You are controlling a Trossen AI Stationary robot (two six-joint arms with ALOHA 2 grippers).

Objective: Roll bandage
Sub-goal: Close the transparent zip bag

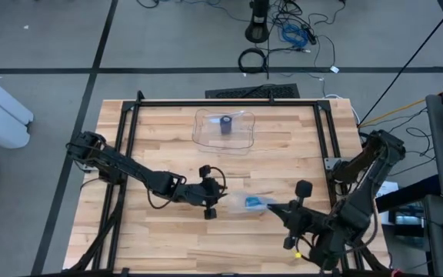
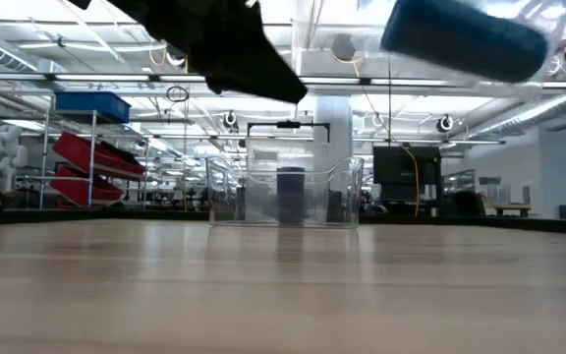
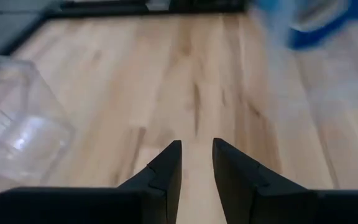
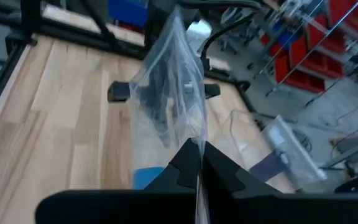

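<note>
— Right pincer (image 4: 197, 163)?
— Closed tight on the edge of a clear plastic bag (image 4: 169, 93), lifted off the light wooden desk (image 1: 168, 138). Blue bandage roll (image 1: 255, 201) inside the bag, hanging between the two arms near the desk's front.

— Left pincer (image 3: 196, 158)?
— Fingers a narrow gap apart, nothing between them. Just beside the bag in the high view, not touching it, above bare wood.

— Anything else on the desk?
— Clear plastic rectangular container (image 1: 224, 129) toward the far edge, well apart from both pincers, with a dark upright cylinder (image 1: 226, 125) standing inside.
</note>
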